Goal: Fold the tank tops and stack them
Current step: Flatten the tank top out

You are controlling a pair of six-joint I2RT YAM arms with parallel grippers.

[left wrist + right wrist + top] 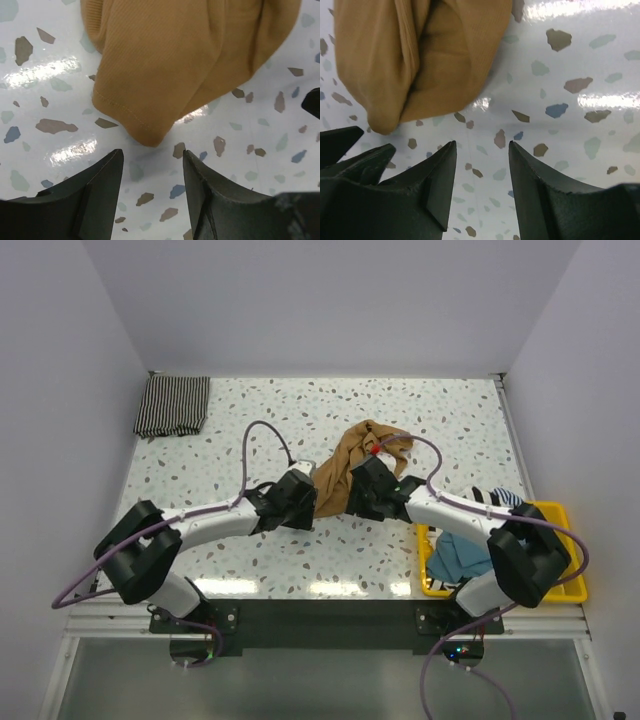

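Brown top (352, 445) soft, floppy, light. You hover by low hem corners, frame middle. Left hand (152, 152), right hand (482, 143) spread, empty.

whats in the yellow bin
The yellow bin holds a teal cloth at its left side and a striped cloth at the far edge; the right arm covers the rest.

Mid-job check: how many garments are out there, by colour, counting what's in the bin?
Thin black-and-white striped top: 1
Tan top: 1
Teal cloth, in the yellow bin: 1
Broad-striped cloth, in the bin: 1
Total: 4
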